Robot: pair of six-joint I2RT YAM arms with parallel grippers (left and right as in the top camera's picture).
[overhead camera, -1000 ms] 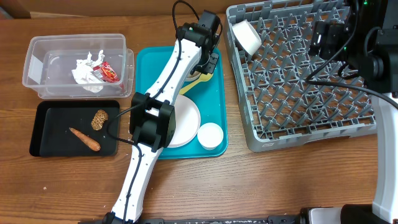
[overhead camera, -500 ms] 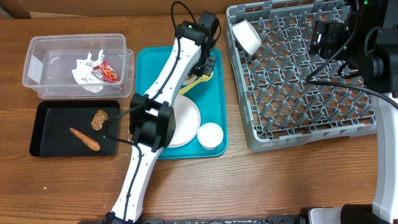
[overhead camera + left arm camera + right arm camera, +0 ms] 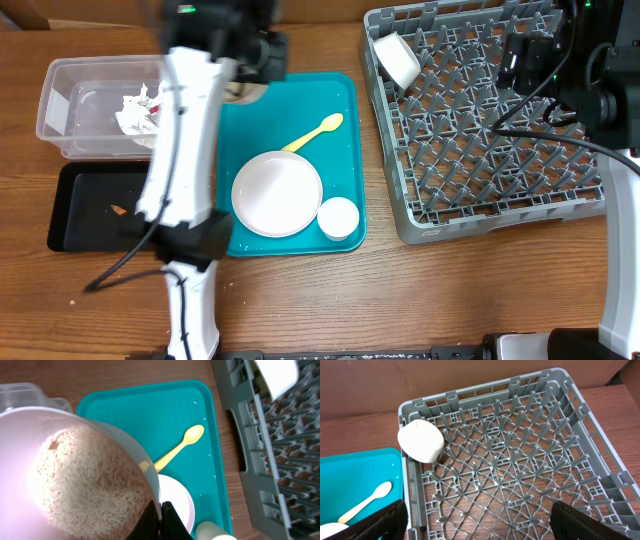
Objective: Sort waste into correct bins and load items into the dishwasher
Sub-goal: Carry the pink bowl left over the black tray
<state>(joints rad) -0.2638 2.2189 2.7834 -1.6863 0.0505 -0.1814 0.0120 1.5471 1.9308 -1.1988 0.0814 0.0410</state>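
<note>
Just one plate (image 3: 277,193), one cup (image 3: 338,217), one spoon (image 3: 312,131) on tray (image 3: 300,100).

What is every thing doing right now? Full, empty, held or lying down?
rice bowl, full, held by its rim
left gripper, shut on the rice bowl
right gripper, open, empty
plate, empty, flat on the teal tray
spoon, lying on the tray
second bowl, tipped on its side in the dish rack
clear tub, holding crumpled paper
</note>
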